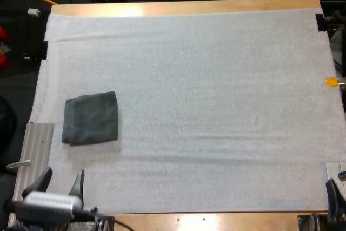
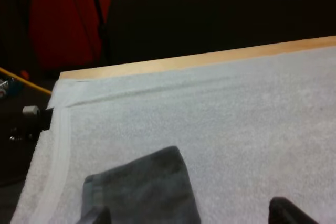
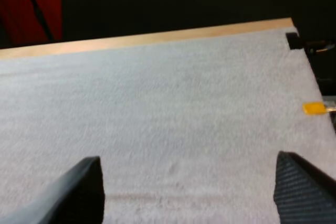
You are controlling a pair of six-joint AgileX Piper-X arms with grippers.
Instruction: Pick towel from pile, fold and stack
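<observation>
A dark grey-green folded towel (image 1: pixel 91 118) lies flat on the left part of the white mat (image 1: pixel 205 96). My left gripper (image 1: pixel 61 182) sits at the mat's near left corner, on the near side of the towel, open with nothing between its fingers. In the left wrist view the folded towel (image 2: pixel 142 190) lies just ahead of the open left gripper (image 2: pixel 191 217), apart from both fingertips. My right gripper (image 3: pixel 189 190) stands open over bare mat, its fingers wide apart. In the high view, one right finger (image 1: pixel 334 196) pokes in at the near right corner.
A ribbed metal plate (image 1: pixel 37 147) lies along the mat's left edge beside the towel, and another (image 1: pixel 336 169) at the near right. The wooden table edge (image 1: pixel 189 7) runs along the far side.
</observation>
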